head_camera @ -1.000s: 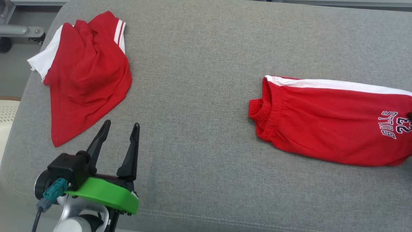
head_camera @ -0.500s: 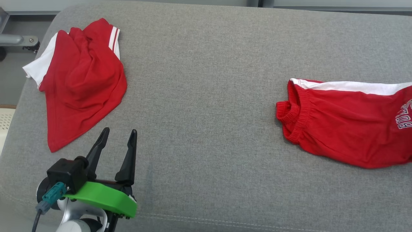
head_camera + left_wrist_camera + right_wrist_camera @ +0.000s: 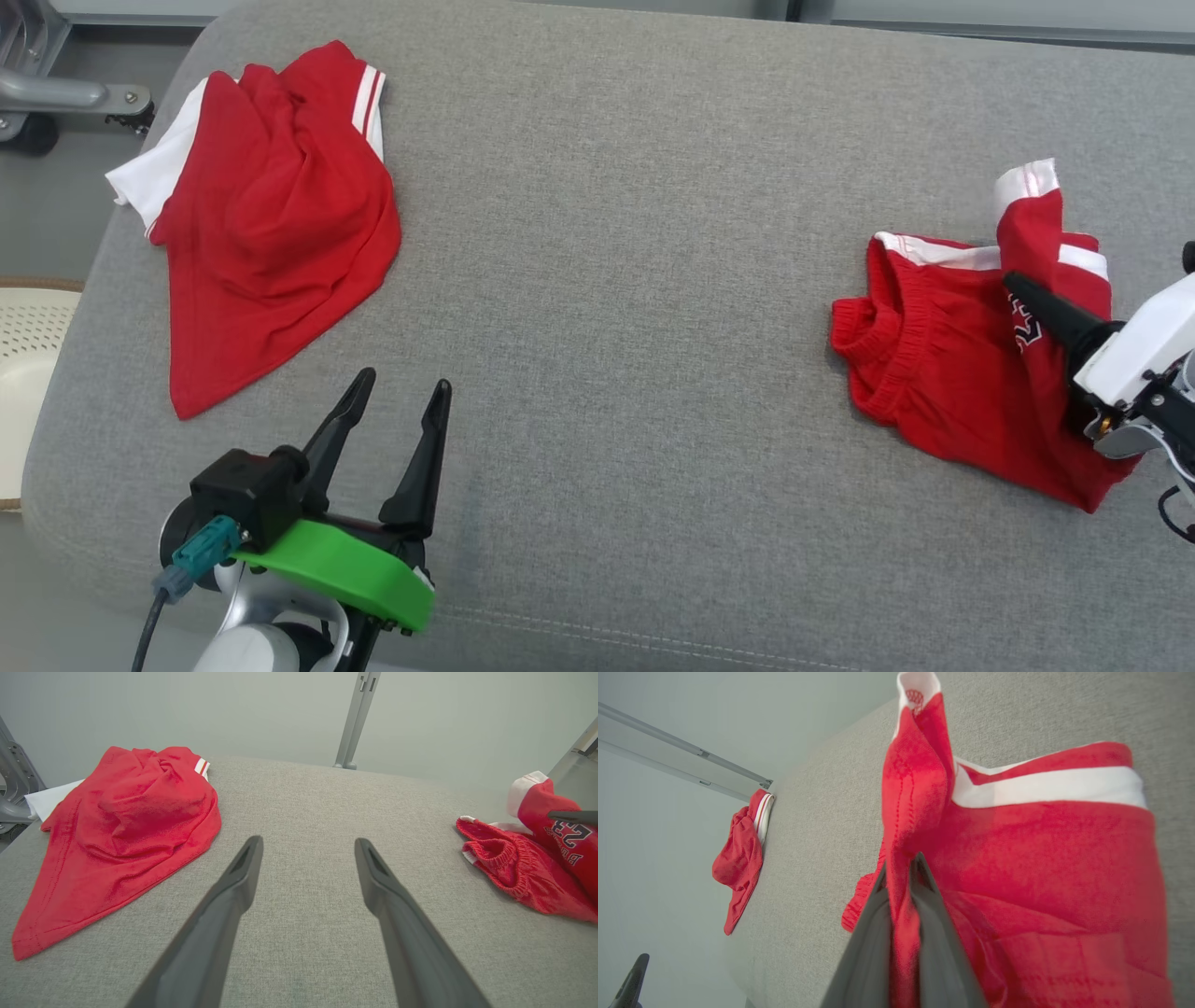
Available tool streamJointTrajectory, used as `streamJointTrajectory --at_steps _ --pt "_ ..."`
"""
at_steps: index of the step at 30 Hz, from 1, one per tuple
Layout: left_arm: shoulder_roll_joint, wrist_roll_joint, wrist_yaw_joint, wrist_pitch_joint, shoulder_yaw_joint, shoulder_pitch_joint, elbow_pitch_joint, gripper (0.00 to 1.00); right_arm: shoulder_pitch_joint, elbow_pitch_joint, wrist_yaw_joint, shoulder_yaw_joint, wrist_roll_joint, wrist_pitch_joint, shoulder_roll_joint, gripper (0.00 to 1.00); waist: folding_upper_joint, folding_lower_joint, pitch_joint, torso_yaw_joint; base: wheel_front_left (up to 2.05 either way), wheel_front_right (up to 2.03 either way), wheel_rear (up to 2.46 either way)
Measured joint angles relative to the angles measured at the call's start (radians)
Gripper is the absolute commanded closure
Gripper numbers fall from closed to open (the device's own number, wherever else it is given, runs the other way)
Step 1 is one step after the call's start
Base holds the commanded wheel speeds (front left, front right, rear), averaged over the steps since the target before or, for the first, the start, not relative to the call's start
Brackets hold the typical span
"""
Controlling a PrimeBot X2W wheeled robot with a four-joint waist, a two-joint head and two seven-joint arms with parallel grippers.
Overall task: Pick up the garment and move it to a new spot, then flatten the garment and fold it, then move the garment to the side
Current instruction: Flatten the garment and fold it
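Red shorts (image 3: pixel 943 373) sit at about 3 o'clock on the big grey cushion (image 3: pixel 635 280), close to its right edge. A moment ago they lay long and flat there. Now they look short and bunched up. The right gripper (image 3: pixel 1011 278) has pinched the leg end and pulled it up and back over the waist part. Its two dark fingers are squeezed tight on a thin fold of red cloth, and a flap with a white hem sticks up above them. I think this is the folding step, about half done, because the flap is up in the air and not yet laid down.

The left gripper (image 3: pixel 402 379) waits at about 7 o'clock with its fingers spread wide and nothing in them. It is well apart from the shorts.

Another red garment (image 3: pixel 271 224) lies crumpled at about 10 o'clock, and nothing touches it.

The cushion is soft grey cloth with a stitched seam along the near edge. A white basket (image 3: pixel 23 373) with little holes peeks in at 9 o'clock, and a grey metal bar (image 3: pixel 56 91) at 11 o'clock. A pale wall (image 3: pixel 187 709) stands behind.
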Motion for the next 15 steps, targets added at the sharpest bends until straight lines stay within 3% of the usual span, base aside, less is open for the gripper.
streamJointTrajectory --at_steps 7,11,12,13,14,15 --pt "-0.002 0.0 -0.009 -0.007 -0.005 -0.021 0.024 0.0 -0.021 -0.008 -0.058 0.06 -0.05 0.002 0.067 1.0 0.0 0.0 0.006 0.031 0.0 0.0 0.0" --pt "-0.003 0.0 -0.011 -0.008 -0.005 -0.029 0.038 0.0 -0.032 -0.003 -0.072 0.077 -0.068 0.002 0.101 1.0 -0.0001 0.0 0.004 0.043 0.0 0.0 0.0" --pt "-0.004 0.0 -0.012 -0.008 -0.006 -0.03 0.043 0.0 -0.032 0.002 -0.076 0.08 -0.069 0.002 0.105 0.89 0.0 0.0 0.002 0.045 0.0 0.0 0.0" --pt "-0.004 0.0 -0.012 -0.009 -0.004 -0.03 0.043 0.0 -0.032 0.004 -0.076 0.084 -0.072 0.002 0.107 0.58 0.0 0.0 0.001 0.047 0.0 0.0 0.0" --pt "-0.004 0.0 -0.012 -0.009 -0.002 -0.03 0.044 0.0 -0.032 0.005 -0.076 0.086 -0.077 0.002 0.112 0.0 0.0 0.0 0.001 0.047 0.0 0.0 0.0" --pt "-0.004 0.0 -0.012 -0.009 0.0 -0.03 0.045 0.0 -0.032 0.005 -0.076 0.086 -0.077 -0.001 0.119 0.0 0.0 0.0 0.001 0.047 0.0 0.0 0.0"
